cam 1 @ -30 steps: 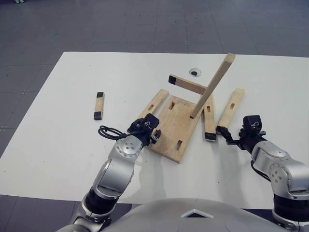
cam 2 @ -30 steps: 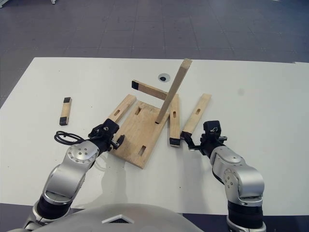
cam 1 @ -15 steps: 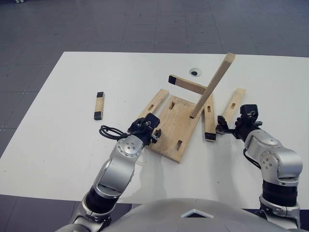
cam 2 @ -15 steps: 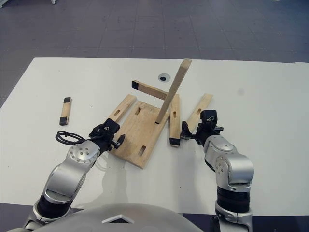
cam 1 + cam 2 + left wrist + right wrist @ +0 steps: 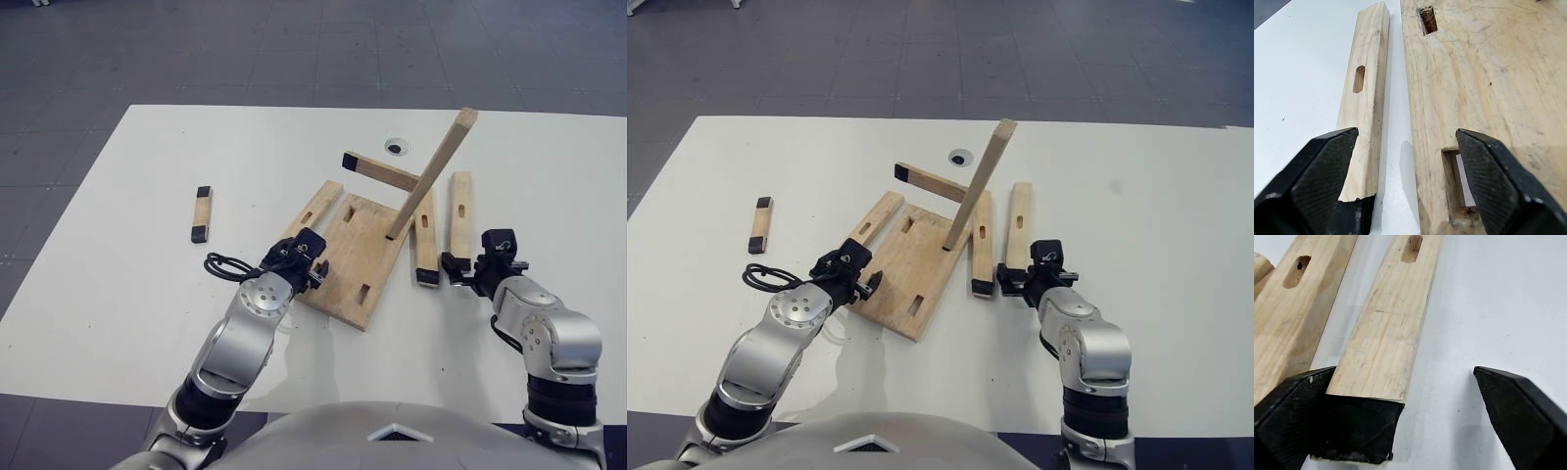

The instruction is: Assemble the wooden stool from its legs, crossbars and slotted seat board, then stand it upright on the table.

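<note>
White counter (image 5: 147,294). Seat board (image 5: 358,259) flat mid-frame, one leg (image 5: 431,171) stuck in it. Right jaws wide open around loose leg (image 5: 1386,333), right of centre, holding nothing. Left jaws open, empty, at board's edge. Probably stiff, light wood; best held by the middle.

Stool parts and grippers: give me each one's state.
Seat board: flat, one slot filled.
Upright leg: standing in slot, leaning.
Left leg: lying loose.
Middle leg: lying loose.
Rightmost leg: lying loose, capped end between jaws.
Short crossbar: lying loose.
Left gripper: jaws open.
Right gripper: jaws open.
</note>
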`<act>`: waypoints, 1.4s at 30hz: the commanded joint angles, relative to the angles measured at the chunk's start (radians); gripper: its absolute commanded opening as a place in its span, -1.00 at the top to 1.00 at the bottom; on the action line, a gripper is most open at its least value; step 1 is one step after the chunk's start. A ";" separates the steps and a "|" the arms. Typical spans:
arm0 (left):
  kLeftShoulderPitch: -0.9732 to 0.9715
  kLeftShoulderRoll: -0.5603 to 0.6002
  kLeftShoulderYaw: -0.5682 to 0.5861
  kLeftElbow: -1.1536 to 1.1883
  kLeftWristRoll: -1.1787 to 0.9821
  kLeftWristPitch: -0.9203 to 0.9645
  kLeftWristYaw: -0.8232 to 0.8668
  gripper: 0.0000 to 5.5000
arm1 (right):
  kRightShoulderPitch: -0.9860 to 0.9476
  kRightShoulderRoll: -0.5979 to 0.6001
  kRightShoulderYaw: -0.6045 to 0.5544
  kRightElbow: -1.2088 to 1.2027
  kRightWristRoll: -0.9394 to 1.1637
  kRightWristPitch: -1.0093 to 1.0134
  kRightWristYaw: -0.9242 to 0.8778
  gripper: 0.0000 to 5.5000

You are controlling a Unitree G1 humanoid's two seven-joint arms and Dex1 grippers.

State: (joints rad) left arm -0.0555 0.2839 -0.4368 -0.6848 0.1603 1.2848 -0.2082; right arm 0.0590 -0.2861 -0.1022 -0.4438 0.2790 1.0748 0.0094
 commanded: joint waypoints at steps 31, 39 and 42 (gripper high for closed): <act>-0.214 -0.261 0.464 0.019 -0.028 0.117 0.238 -0.35 | -0.092 -0.092 -0.045 0.260 -0.045 -0.123 0.131 0.26; -0.457 -0.039 0.881 0.184 -0.590 0.078 -0.361 -0.35 | -0.633 -0.202 -0.395 0.399 0.273 -0.173 0.295 0.26; -0.577 0.095 0.960 0.334 -0.849 0.153 -0.612 -0.35 | -0.824 -0.214 -0.460 0.438 0.494 -0.084 0.403 0.26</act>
State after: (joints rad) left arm -0.5434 0.2867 0.4802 -0.4383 -0.5561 1.3909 -0.6877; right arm -0.6387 -0.4837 -0.5221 -0.0262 0.6388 0.9312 0.3462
